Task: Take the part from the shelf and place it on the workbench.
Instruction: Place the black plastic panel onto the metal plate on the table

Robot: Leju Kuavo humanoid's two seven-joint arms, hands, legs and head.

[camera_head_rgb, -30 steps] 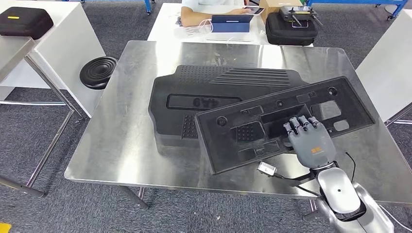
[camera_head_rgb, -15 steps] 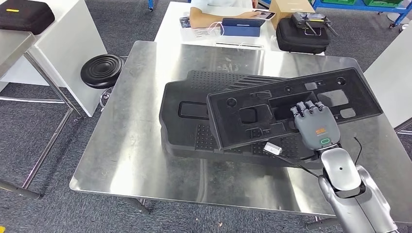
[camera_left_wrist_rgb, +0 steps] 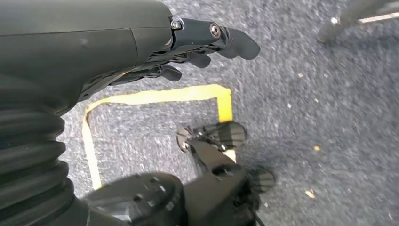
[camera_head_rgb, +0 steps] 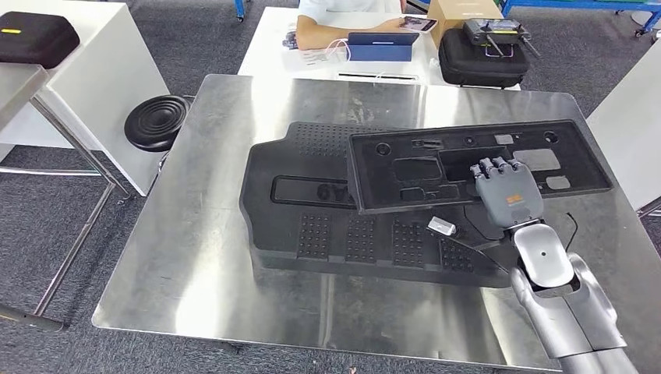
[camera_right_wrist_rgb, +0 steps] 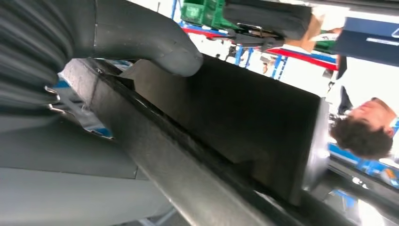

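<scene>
Got my right hand (camera_head_rgb: 508, 196) fingers (camera_head_rgb: 489, 166) hooked over the near edge of the black panel (camera_head_rgb: 475, 164), holding it flat above the ribbed cover (camera_head_rgb: 343, 210) on the steel counter (camera_head_rgb: 210, 257), left hand (camera_left_wrist_rgb: 188, 52) loosely curled, holding nothing.

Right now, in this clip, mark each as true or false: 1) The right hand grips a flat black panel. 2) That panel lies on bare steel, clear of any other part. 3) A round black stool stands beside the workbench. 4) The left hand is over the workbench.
1) True: the right hand grips the flat black panel.
2) False: it overlaps the larger black part on the workbench.
3) True: the stool stands beside it.
4) False: the left hand hangs above carpeted floor.
</scene>
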